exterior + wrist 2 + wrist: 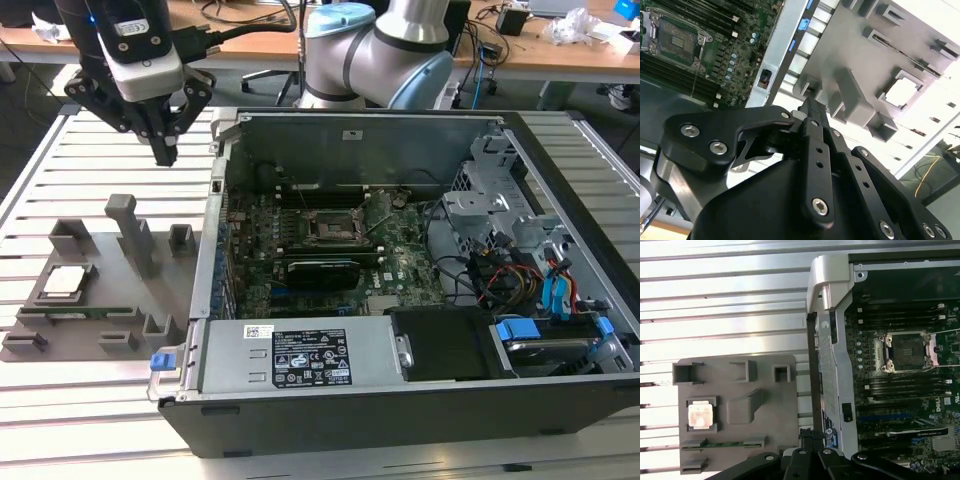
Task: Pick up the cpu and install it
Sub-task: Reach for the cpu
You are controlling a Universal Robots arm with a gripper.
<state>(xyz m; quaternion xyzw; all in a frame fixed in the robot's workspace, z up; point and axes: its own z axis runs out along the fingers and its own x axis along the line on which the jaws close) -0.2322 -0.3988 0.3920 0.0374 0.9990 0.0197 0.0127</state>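
Closed to a narrow point, the gripper [165, 152] hangs with nothing between its fingers, high over the slatted table [40, 180] on the exterior view's left, just outside the case [215, 200]. I judge this to be a survey height: from up there both wrist views take in the pick-up spot and the target at once.

The cpu [63, 282] lies flat, metal top up, in a square nest of the grey tray [110, 300], well apart from the fingers and untouched. In the first wrist view it [701, 415] sits squarely inside its raised corners, which probably keep it at a known place and angle for a clean grasp. A memory stick [722, 444] rests in a slot just beside it on the same tray.

Inside the case, the socket [906, 351] on the board [300, 270] shows a dark, bare centre, so it looks ready to take the chip. The pick has not yet begun, and the install is wholly undone.
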